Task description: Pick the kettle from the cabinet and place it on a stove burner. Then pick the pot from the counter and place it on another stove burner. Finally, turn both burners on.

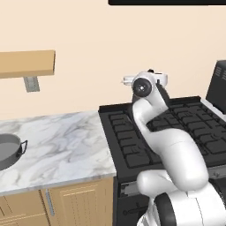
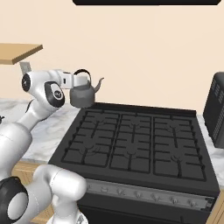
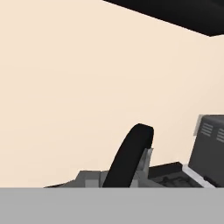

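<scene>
- Above the rear left corner of the black cooktop with cast-iron grates (image 2: 135, 144), my two-finger gripper (image 2: 78, 81) is clamped on the black arched handle of the small dark grey metal kettle (image 2: 83, 94).
- The kettle hangs upright, spout pointing right, over the line where the cooktop's left edge meets the white marble counter with grey veining (image 1: 62, 137). I cannot tell whether its base touches anything below.
- In the hand view the kettle's handle (image 3: 131, 155) arches up between my fingertips, with bare cream wall behind it.
- All grates of the cooktop lie bare, leaving open room across the full width from the left edge to the right edge.
- A dark boxy appliance (image 2: 216, 109) stands on the counter just beside the cooktop's right edge.
- The wide shallow grey metal pot with loop side handles (image 1: 9, 150) sits on the counter at the far left, well apart from the cooktop, cut off by the left border of the left base view.
- The light tan wooden plank shelf projects from the wall above the pot, well apart from my arm.
- A dark panel (image 1: 167, 2) runs along the top of the wall above the cooktop.
</scene>
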{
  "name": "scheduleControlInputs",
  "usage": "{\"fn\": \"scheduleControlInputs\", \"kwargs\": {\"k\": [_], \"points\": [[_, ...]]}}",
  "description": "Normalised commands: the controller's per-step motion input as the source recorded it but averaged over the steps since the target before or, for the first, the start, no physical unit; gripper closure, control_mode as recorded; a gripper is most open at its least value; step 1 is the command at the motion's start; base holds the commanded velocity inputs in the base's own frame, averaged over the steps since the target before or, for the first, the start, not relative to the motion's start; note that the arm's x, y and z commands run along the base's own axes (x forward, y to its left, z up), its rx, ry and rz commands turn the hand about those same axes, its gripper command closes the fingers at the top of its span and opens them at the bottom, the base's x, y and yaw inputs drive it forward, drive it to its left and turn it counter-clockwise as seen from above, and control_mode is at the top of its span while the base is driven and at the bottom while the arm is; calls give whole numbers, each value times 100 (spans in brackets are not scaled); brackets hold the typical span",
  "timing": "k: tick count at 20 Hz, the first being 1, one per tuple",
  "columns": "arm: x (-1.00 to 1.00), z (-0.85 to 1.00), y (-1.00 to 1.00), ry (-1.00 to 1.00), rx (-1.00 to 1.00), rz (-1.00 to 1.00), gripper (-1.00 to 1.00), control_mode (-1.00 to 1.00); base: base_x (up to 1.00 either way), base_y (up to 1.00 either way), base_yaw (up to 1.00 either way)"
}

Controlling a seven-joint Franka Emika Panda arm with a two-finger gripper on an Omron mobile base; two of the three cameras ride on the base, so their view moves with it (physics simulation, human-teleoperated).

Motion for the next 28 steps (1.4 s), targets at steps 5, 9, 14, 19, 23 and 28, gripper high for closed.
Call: {"fn": "scheduleControlInputs", "kwargs": {"k": [5,9,14,19,23,28], "points": [[30,-38,0,0,0,-10,100,-100,0,0,0],[20,-37,0,-3,2,-6,100,-100,0,0,0],[18,-29,-1,-5,3,-4,100,-100,0,0,0],[10,-29,-1,-7,3,-2,100,-100,0,0,0],[11,-30,-1,-6,2,-1,100,-100,0,0,0],[16,-26,-1,-2,1,-2,100,-100,0,0,0]]}}
